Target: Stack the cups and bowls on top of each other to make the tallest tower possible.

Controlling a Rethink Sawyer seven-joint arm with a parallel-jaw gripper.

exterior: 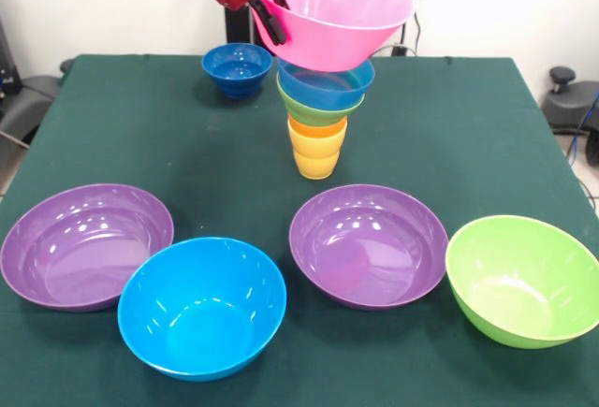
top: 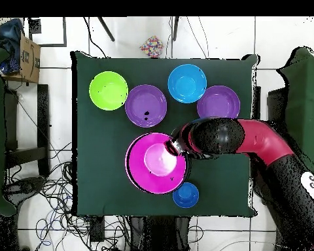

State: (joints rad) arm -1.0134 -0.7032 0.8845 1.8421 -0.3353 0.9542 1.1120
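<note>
My gripper [exterior: 269, 12] is shut on the near-left rim of a large pink bowl [exterior: 342, 14], holding it tilted just over the tower [exterior: 320, 117]. The tower is a yellow cup [exterior: 315, 159] at the bottom, an orange cup [exterior: 317, 129] nested in it, then a small green bowl [exterior: 318, 109] and a light blue bowl [exterior: 328, 84]. The pink bowl's base sits at the light blue bowl's rim; I cannot tell whether they touch. From overhead the pink bowl [top: 156, 163] hides the tower, with the gripper [top: 175, 148] at its rim.
A small dark blue bowl [exterior: 236, 68] [top: 186, 195] stands behind and left of the tower. Along the front are a purple bowl [exterior: 86, 243], a blue bowl [exterior: 201, 306], a second purple bowl [exterior: 368, 243] and a green bowl [exterior: 524, 279].
</note>
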